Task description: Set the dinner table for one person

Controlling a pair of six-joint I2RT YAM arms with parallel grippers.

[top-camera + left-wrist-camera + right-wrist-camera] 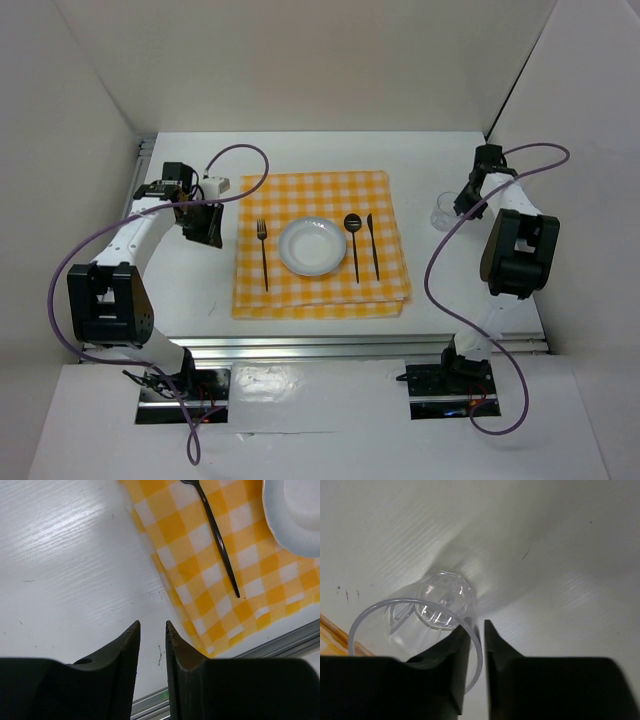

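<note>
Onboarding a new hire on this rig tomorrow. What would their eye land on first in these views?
The yellow-and-white checked cloth in the middle of the white table, already laid: white plate at centre, fork to its left, spoon and knife to its right. Next, the clear cup on bare table right of the cloth, with the right hand straddling its rim, one finger inside and one outside.

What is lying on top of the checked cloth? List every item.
Left to right on the checked cloth: fork, white plate, spoon, knife, none touching. The cloth beneath the plate is covered, and so is the dinner table under the cloth.
</note>
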